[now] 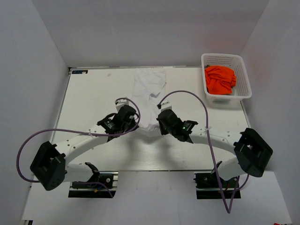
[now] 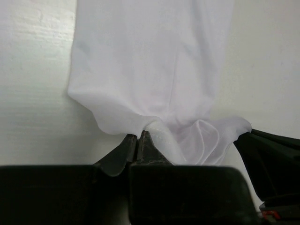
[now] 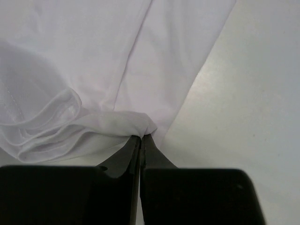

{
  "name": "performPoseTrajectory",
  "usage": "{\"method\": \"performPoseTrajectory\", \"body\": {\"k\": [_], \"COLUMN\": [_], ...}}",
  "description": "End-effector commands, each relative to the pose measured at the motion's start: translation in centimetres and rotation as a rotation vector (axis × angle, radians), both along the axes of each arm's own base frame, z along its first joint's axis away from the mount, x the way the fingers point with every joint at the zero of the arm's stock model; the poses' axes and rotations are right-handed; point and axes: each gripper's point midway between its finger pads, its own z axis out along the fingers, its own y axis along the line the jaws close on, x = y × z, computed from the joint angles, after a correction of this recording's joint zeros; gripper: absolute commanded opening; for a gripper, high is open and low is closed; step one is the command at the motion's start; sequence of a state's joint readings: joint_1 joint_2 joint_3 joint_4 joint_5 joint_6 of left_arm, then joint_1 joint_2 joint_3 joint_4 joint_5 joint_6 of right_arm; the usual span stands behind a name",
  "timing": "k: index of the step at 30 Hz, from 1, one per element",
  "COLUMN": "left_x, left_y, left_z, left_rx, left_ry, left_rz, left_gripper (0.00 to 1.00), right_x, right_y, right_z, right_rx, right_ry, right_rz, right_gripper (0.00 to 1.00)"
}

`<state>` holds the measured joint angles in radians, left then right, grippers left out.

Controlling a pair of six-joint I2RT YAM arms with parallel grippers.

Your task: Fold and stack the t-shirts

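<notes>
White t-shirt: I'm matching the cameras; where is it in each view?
Top external: white t-shirt lies centre frame, upper-middle.
Left wrist: upper centre, hem pinched by left end effector.
Right wrist: upper left, hem pinched by right end effector.
Shared landmark: the bunched near hem.

Bright, even light comes down from overhead, so soft that the arms throw only faint shadows on the table (image 1: 93,93). The white t-shirt (image 1: 150,89) nearly washes into the surface, with a slight lilac cast over everything. Both wrist views are crisp on the cloth folds, but the dark fingers (image 2: 125,152) at the bottom edge are blurred and almost featureless
</notes>
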<state>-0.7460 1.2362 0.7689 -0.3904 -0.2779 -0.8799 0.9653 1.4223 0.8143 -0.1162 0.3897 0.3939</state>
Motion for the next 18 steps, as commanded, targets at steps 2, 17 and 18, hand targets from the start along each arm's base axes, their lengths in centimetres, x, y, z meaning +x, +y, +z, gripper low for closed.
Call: {"method": "performPoseTrajectory", "body": {"k": [2, 17, 18], "left_x": [4.1, 16.7, 17.0], "left_y": [0.9, -0.3, -0.9], "left_z": [2.6, 5.5, 4.8], "left_rx": [0.048, 0.049, 0.045], "left_ry": [-0.083, -0.185, -0.166], "left_rz": [0.109, 0.115, 0.098], "left_gripper": [0.00, 0.00, 0.00], "right_x": [5.4, 14.5, 15.0], "right_y": [2.0, 2.0, 1.8], "right_z": [4.8, 6.1, 6.1], "right_rx": [0.063, 0.099, 0.098], "right_ry": [-0.160, -0.189, -0.190], "right_rz": [-0.039, -0.075, -0.082], "right_gripper": [0.00, 0.00, 0.00]}}
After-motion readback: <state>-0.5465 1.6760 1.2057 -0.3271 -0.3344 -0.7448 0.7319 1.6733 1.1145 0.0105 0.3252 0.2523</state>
